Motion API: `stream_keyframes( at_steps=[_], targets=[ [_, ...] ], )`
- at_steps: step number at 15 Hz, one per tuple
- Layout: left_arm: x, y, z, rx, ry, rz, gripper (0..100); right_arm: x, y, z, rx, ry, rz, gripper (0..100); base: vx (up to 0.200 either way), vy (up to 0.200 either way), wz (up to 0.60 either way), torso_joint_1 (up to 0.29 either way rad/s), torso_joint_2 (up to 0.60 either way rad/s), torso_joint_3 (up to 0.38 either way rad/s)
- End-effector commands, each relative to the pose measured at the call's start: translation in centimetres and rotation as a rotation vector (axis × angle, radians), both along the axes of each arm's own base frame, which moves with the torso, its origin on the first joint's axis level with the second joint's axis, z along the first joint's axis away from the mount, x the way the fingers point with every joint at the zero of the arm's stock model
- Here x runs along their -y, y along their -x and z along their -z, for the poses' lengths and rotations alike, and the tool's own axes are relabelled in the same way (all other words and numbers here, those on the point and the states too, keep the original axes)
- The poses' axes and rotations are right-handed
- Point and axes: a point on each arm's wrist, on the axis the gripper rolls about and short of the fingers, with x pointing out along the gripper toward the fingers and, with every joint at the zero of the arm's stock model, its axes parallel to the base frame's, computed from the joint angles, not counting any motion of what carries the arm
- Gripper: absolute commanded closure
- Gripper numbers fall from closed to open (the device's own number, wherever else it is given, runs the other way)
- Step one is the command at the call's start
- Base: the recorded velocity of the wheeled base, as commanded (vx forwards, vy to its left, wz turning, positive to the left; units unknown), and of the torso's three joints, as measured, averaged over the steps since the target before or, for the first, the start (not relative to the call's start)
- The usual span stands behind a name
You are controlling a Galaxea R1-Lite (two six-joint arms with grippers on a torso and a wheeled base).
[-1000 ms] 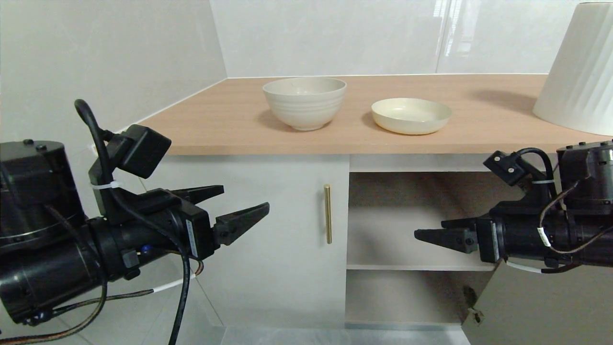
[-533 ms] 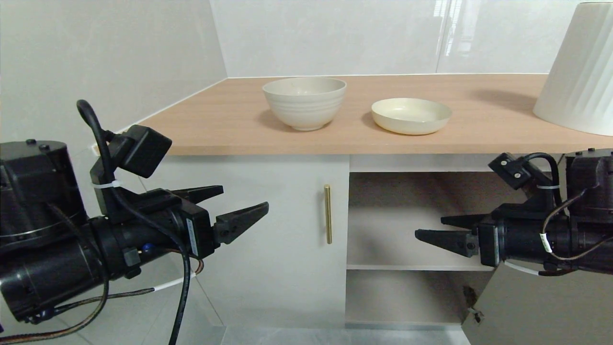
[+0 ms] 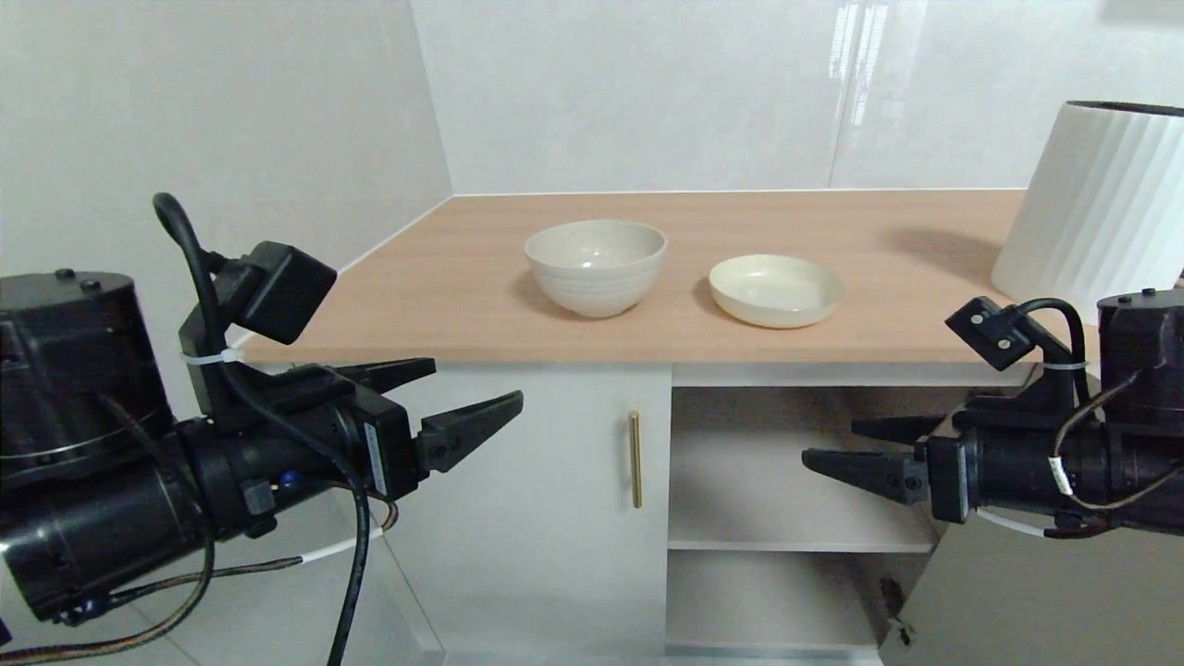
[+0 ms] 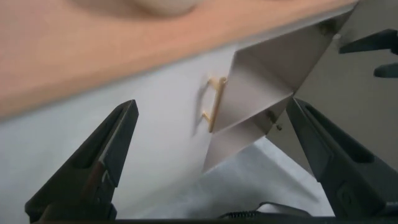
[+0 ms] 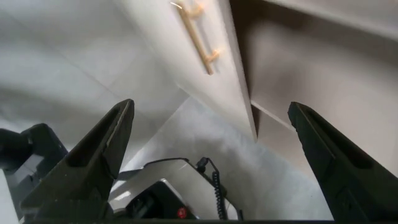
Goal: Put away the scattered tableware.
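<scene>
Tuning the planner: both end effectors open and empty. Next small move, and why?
Probably raise the right end effector toward the shallow dish: it hangs open below the countertop, the dish sits nearer that side than the bowl, and the cabinet beneath is already open.

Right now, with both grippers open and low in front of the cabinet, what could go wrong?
1. The left gripper and right gripper sit below the countertop edge; rising toward the bowl or dish might clip it.
2. The open cabinet door stands close under the right arm and could get bumped.
</scene>
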Motion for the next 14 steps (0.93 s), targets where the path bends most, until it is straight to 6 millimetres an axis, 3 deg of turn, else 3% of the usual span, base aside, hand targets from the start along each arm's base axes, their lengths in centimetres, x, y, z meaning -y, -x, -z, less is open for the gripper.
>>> stream_keyframes(
  at_steps=[1,14],
  targets=[
    [0.03,-0.06,0.07,-0.003,-0.001,-0.001,0,-0.03,-0.06,0.10,-0.004,0.001,0.000,0,0.000,0.000,0.00,0.222,-0.46,-0.271],
    [0.15,-0.29,0.35,-0.014,-0.006,0.001,0,-0.07,-0.17,0.15,-0.004,0.004,0.001,0,0.000,0.000,0.00,0.241,-0.48,-0.275]
  ],
)
